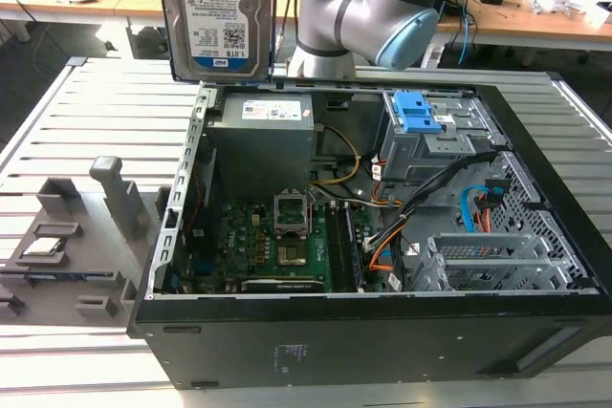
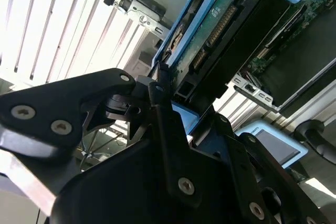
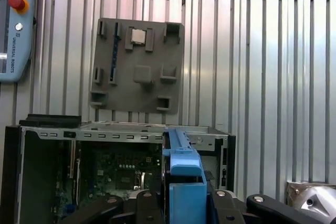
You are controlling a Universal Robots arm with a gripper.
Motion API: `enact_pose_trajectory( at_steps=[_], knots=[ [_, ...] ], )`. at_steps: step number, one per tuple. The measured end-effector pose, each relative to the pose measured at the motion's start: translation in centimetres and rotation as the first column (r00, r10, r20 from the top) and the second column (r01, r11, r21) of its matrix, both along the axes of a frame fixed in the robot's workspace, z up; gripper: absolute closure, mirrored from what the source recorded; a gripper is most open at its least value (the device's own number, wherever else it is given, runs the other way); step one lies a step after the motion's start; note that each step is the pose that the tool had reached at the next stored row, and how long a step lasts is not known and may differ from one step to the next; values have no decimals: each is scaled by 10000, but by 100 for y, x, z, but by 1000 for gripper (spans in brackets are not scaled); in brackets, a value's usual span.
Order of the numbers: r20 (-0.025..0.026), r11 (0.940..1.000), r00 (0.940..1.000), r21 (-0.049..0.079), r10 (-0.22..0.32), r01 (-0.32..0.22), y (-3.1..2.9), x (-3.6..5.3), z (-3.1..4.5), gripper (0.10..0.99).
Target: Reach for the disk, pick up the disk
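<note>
**Disk in the grip and clear above the case**

From my station, the reach looks done and the pick-up looks as good as made. In the exterior view the disk (image 1: 218,11) hangs upright in the air above the back rim of the open computer case (image 1: 382,341), label towards the camera, touching nothing of the case; the arm (image 1: 382,16) stands just behind the case, beside the disk. In the first wrist view I look down the gripper (image 3: 184,203) onto the case (image 3: 52,129) below; the blue bracket of the disk (image 3: 181,166) stands between the fingers (image 3: 227,208), which I judge to be clamped on it from both sides. The second wrist view shows the same hold from close by, with the edge of the disk (image 2: 210,35) and its connector side rising out of the gripper (image 2: 168,124). The drive bay (image 1: 421,121) inside the case, with its blue latches, is well apart from the disk. Beside the case, on the slatted tabletop (image 1: 96,102), a grey fixture tray (image 1: 96,265) lies untouched; as I judge it, nothing of the pick-up is left beyond keeping this hold
</note>
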State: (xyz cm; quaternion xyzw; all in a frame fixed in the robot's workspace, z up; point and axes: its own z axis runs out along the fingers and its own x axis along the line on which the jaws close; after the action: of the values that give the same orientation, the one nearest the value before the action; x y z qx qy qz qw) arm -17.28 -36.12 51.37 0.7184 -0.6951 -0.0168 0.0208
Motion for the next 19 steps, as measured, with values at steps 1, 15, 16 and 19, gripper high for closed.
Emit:
enact_pose_trajectory(
  at_steps=[1, 15, 16, 19],
  knots=[
    [-2, 10000, 10000, 0, 2, -2, 4, 71, 0, 718],
    [-22, 10000, 10000, -4, 2, -2, 38, 666, 0, 718],
    [-24, 10000, 10000, -3, 1, -1, 39, 712, 0, 718],
    [-28, 10000, 10000, -4, 2, -2, 41, 798, 0, 718]
  ],
)
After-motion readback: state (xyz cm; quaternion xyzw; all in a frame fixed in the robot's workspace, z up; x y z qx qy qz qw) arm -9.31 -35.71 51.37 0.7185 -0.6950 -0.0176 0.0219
